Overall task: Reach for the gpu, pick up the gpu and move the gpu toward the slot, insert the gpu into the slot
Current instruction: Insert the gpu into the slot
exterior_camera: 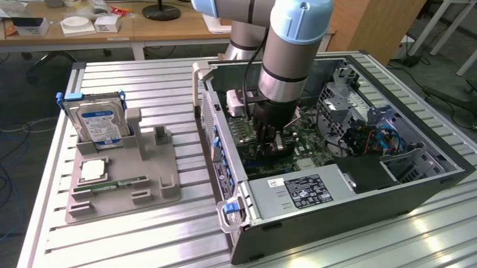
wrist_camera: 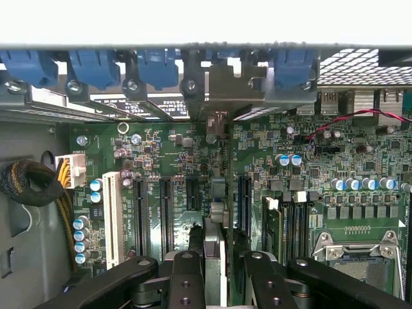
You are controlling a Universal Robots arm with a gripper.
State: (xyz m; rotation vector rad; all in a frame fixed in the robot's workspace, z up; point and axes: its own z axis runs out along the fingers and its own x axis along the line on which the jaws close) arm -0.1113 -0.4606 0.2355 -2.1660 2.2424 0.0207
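We are deep inside the open computer case [exterior_camera: 417, 184] with the gripper [exterior_camera: 270, 140] lowered over the motherboard [wrist_camera: 193, 161], its fingers [wrist_camera: 187, 277] clamped on the gpu [wrist_camera: 215, 257], which we see edge-on in the wrist view as a thin upright card between the two black finger pairs. The card stands over the row of expansion slots [wrist_camera: 166, 215], and its metal bracket end points toward the blue retainer clips [wrist_camera: 96, 67] at the rear wall. The main risk, as we judge it, is misalignment: if the card edge sits a little to one side of its slot, or is tilted, pressing down would jam it against the slot wall or flex the board (the nearby capacitors and connectors leave little margin). The bracket could also catch on the rear frame. The arm [exterior_camera: 294, 50] descends nearly vertically into the case, wrist straight down.
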